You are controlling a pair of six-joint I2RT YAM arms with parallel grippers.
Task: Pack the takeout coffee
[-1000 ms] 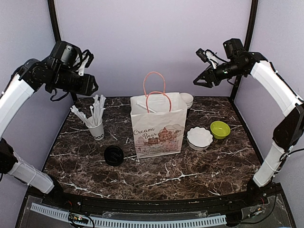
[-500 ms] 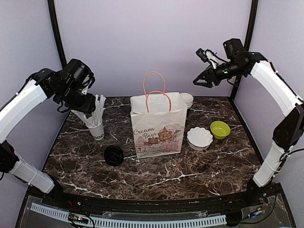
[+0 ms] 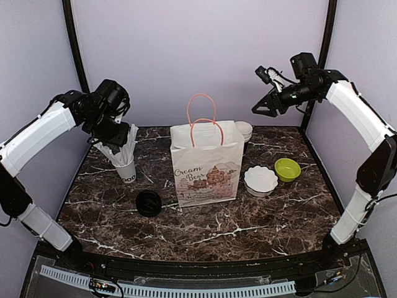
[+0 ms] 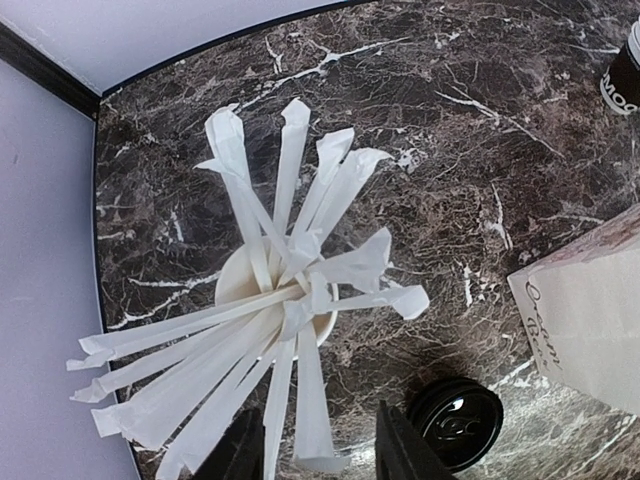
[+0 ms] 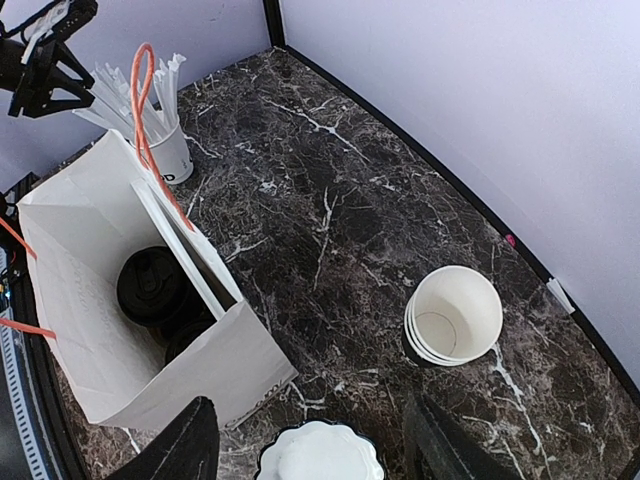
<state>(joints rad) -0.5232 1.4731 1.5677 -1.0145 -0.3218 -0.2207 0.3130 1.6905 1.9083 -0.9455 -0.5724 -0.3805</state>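
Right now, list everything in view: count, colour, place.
paper bag: one, white with pink handles, standing open mid-table
takeout coffee: at least two, black with lids, one on the table at the bag's front left, one inside the bag
cup of sticks: one, white, left of the bag
stack of cups: one, lidless, white inside, behind the bag's right corner
scalloped dish: one, white, right of the bag
bowl: one, green, right of the dish
table: one, dark marble
left tool: one, black, open above the sticks
right tool: one, black, open, raised at right rear
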